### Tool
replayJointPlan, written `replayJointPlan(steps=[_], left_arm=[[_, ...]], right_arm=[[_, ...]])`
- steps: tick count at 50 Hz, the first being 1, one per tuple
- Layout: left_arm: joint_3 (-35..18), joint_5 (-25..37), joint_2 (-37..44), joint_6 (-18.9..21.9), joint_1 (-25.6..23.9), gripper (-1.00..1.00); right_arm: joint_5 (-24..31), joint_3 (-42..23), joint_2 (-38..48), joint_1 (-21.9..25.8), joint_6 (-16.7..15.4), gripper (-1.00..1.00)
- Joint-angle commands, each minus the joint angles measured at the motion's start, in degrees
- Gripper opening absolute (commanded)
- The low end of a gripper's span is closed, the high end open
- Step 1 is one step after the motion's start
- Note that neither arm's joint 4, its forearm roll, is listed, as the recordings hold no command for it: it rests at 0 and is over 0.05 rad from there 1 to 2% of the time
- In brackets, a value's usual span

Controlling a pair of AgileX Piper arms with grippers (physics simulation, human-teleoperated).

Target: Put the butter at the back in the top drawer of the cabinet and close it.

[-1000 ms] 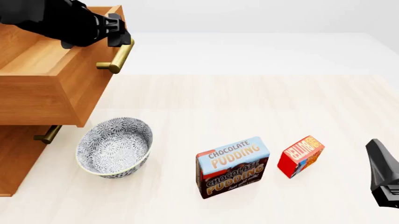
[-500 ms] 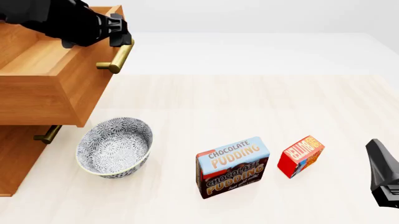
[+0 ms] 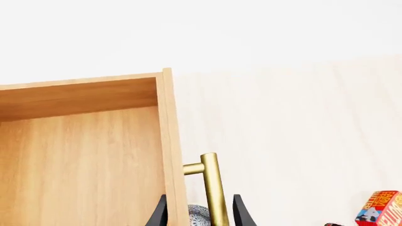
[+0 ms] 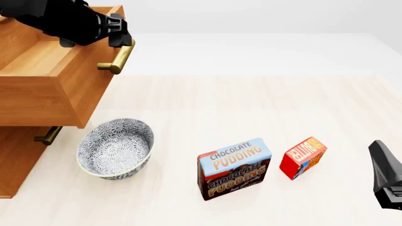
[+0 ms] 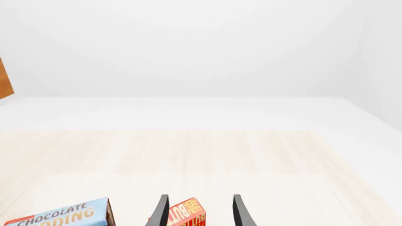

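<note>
**Drawer open, butter waiting on the table**

The butter point(image 4: 302, 157) stands on the table point(image 4: 251, 103) in the lower right of the front view, just beside the larger pudding box point(image 4: 235, 168) and apart from it by a narrow gap. It looks like a small, stiff carton: probably light, with flat printed faces that could be a little slick. The safest hold is likely across its two broad faces, near the middle, so that it does not twist between the fingers. It sits slightly turned, so the grip would need to match that angle.

The right gripper point(image 5: 198, 213) hangs low at the lower right edge of the front view, its fingers spread apart with nothing held; in its own camera the butter point(image 5: 182, 214) shows between the finger tips, farther on and not touched.

The left gripper point(image 3: 198, 213) is at the upper left of the front view, reaching across the top drawer point(image 4: 56, 89), which is pulled out of the cabinet point(image 4: 12, 160). Its two fingers straddle the handle point(image 3: 212, 188), but whether they press on the bar or stand just clear of it cannot be told. A patterned bowl point(image 4: 116, 148) sits below the drawer front.
</note>
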Motion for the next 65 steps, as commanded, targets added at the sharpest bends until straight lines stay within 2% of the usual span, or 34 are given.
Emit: replayJointPlan(steps=[1, 33, 48, 65], left_arm=[[-2.04, 1.21, -4.57, 6.68, -5.27, 1.0], [-3.83, 8.34, -13.67, 12.39, -2.82, 1.0], [-5.11, 8.16, -14.2, 14.63, -6.43, 1.0], [-7.15, 5.33, -7.9, 15.65, -14.18, 1.0]], right_arm=[[0.0, 0.0, 0.0, 0.0, 0.0, 1.0], [0.0, 0.0, 0.0, 0.0, 0.0, 1.0], [0.0, 0.0, 0.0, 0.0, 0.0, 1.0], [0.0, 0.0, 0.0, 0.0, 0.0, 1.0]])
